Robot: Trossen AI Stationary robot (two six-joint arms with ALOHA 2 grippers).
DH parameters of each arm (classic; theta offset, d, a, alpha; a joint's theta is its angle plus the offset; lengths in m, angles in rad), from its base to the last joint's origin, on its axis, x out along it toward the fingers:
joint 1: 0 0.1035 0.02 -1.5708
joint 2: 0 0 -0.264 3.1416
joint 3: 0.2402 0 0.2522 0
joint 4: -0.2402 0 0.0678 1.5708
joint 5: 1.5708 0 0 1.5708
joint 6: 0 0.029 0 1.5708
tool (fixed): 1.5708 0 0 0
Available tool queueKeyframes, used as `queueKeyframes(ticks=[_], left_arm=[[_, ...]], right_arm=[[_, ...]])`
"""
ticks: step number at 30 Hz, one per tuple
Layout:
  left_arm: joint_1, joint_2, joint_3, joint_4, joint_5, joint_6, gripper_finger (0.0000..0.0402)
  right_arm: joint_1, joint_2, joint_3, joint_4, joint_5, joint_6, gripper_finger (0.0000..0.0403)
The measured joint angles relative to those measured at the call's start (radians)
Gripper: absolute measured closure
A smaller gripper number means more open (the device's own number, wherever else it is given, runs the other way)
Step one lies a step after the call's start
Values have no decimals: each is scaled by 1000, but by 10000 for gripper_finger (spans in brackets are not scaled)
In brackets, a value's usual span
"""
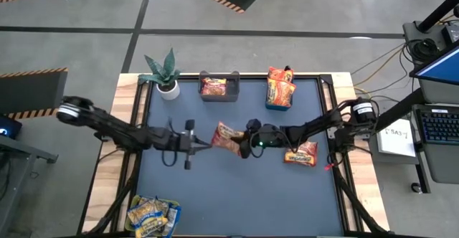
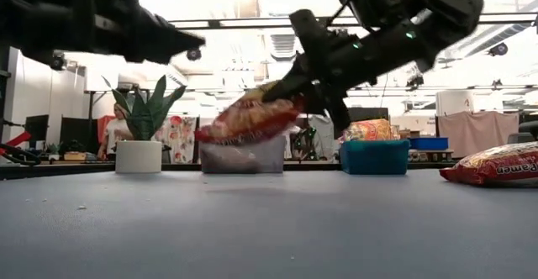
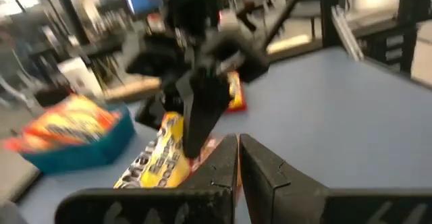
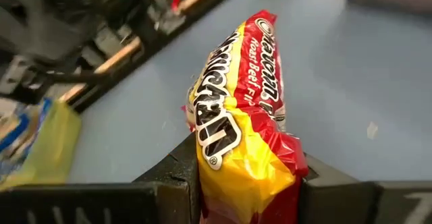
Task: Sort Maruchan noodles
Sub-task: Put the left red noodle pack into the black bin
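The right gripper (image 4: 246, 183) has its two dark fingers (image 4: 172, 177) clamped on the end of a red-and-yellow noodle packet (image 4: 236, 123), whose printed face reads a roast beef flavour. In the low view that packet (image 2: 250, 119) hangs clear above the blue table (image 2: 269, 228), tilted, with the right gripper (image 2: 290, 90) pinching its near end. From above, the held packet (image 1: 228, 137) sits near the table's middle, with the right gripper (image 1: 247, 143) at its right end.

The left gripper (image 1: 204, 145) has its fingers (image 3: 266, 166) pressed together on nothing (the two tips meet in the left wrist view), and it points toward the held packet from the left, just beside it.

Outward from there, a second red packet (image 1: 300, 154) lies flat on the table under the right arm, towards the right edge. At the far edge, a dark bin (image 1: 219, 87) holds a red packet, and a teal bin (image 1: 280, 91) beside it holds orange packets (image 1: 280, 84). At the near left corner, a tray (image 1: 172, 213) holds yellow-and-blue packets (image 1: 149, 215). A potted plant (image 1: 165, 73) stands at the far left corner, just left of the dark bin.
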Motion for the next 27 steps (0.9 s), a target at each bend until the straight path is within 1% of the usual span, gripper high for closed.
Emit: queueKeyframes(ticks=[4,8,11,14,16,18,19,21,27], left_arm=[[2,-146,-40,1,-16,57,402],[4,-251,-48,4,-67,117,402],[4,-311,-48,1,-111,180,402],[4,-354,-46,0,-169,239,402],[6,-376,-46,18,-211,291,402],[6,-402,-45,31,-258,350,402],[7,-414,-41,36,-274,377,402],[7,-441,-30,35,-312,427,402],[8,-498,-22,18,-363,471,402]], right_arm=[[-37,-5,68,-44,40,-73,298],[-87,-5,178,-169,62,-162,298],[-119,-4,282,-296,166,-257,298],[-152,-4,388,-421,311,-363,298],[-178,-2,448,-477,422,-420,298],[-211,5,493,-504,499,-469,298],[-228,9,508,-506,517,-481,298],[-264,25,531,-509,518,-485,298],[-344,114,556,-511,509,-430,298]])
